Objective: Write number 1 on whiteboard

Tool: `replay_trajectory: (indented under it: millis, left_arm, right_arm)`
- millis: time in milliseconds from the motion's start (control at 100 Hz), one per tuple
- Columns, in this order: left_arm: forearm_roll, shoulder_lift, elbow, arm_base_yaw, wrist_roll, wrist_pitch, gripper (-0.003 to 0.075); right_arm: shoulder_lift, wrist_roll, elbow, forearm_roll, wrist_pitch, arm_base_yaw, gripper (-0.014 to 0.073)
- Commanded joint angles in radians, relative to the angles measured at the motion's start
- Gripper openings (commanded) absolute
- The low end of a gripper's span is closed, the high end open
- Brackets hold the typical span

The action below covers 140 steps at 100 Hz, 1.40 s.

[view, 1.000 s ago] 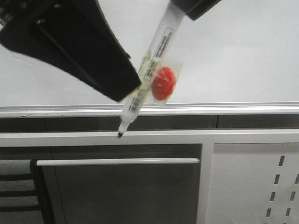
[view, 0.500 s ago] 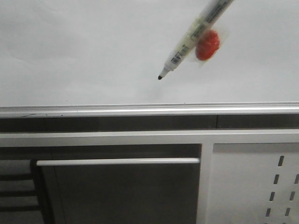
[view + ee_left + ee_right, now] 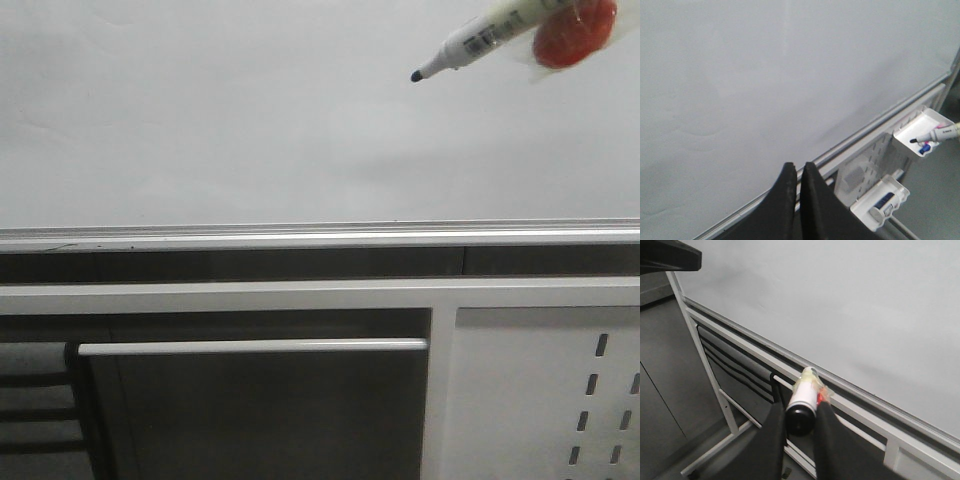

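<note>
The whiteboard (image 3: pixel 200 120) fills the upper part of the front view, pale and glossy, and no number 1 shows on it. A white marker (image 3: pixel 478 37) with a black tip slants in from the top right, tip pointing down-left in front of the board. A red round piece (image 3: pixel 575 32) is taped to its barrel. In the right wrist view my right gripper (image 3: pixel 800 407) is shut on the marker (image 3: pixel 803 396), whose black rear end faces the camera. My left gripper (image 3: pixel 797 169) is shut with nothing in it, in front of the whiteboard (image 3: pixel 765 75). I cannot tell whether the tip touches the board.
A silver rail (image 3: pixel 320 237) runs along the board's lower edge, with white frame bars and a slotted grey panel (image 3: pixel 545 400) below. Two white bins (image 3: pixel 920 131) holding spare markers hang on the panel. A dark arm part (image 3: pixel 665 255) shows in the right wrist view.
The marker has risen and moved right, from the rail up to the board's top right. The left arm, in the front view a second ago, has left that view.
</note>
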Motion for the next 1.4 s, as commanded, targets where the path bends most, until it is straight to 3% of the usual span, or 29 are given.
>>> replay_trajectory:
  millis: [0, 450, 690, 800, 1080, 1390]
  left_arm:
    - [-0.047, -0.069, 0.013, 0.001, -0.008, -0.099, -0.002]
    - [-0.055, -0.14, 0.039, 0.001, -0.01, -0.111, -0.002]
    - [-0.056, -0.14, 0.043, 0.001, -0.01, -0.115, -0.002]
    - [-0.063, -0.14, 0.043, 0.001, -0.01, -0.121, -0.002]
    - [-0.081, -0.14, 0.043, 0.001, -0.01, -0.163, -0.002]
    - [-0.081, -0.14, 0.05, 0.001, -0.01, -0.166, -0.002]
  right_arm:
    - [-0.003, 0.003, -0.023, 0.035, -0.078, 0.002, -0.0044]
    - [-0.007, 0.003, -0.02, 0.118, -0.064, 0.002, -0.0043]
    - [-0.127, 0.001, 0.106, 0.154, -0.296, 0.002, -0.0043]
    - [-0.163, -0.001, 0.14, 0.156, -0.304, 0.002, -0.0043]
    - [-0.125, -0.095, 0.128, 0.156, -0.301, 0.002, -0.0043]
    - [0.053, -0.246, 0.009, 0.156, -0.243, 0.005, -0.0043]
